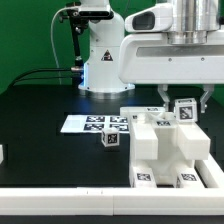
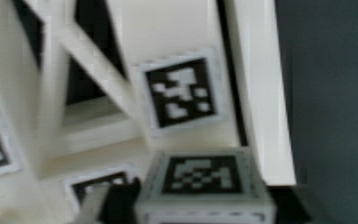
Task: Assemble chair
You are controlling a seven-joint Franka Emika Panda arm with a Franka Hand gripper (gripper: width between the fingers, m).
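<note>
A: "Over the chair, at the table edge on the exterior view's right, the hand straddles a small tagged block. Clamped?"

B: "I cannot tell. I'd centre it on the block's 2 flat sides and squeeze squarely, without twisting."

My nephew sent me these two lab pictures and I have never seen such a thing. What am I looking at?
The white machine is a robot arm standing on a black table. One picture comes from a camera off the arm, the other from a camera on its wrist, very close up. On the table lie white plastic chair parts with black-and-white square tags, one small loose block, and a flat marker board. The pincer hangs over the parts, its jaws either side of a tagged piece; whether it grips yet, I cannot tell.
</note>
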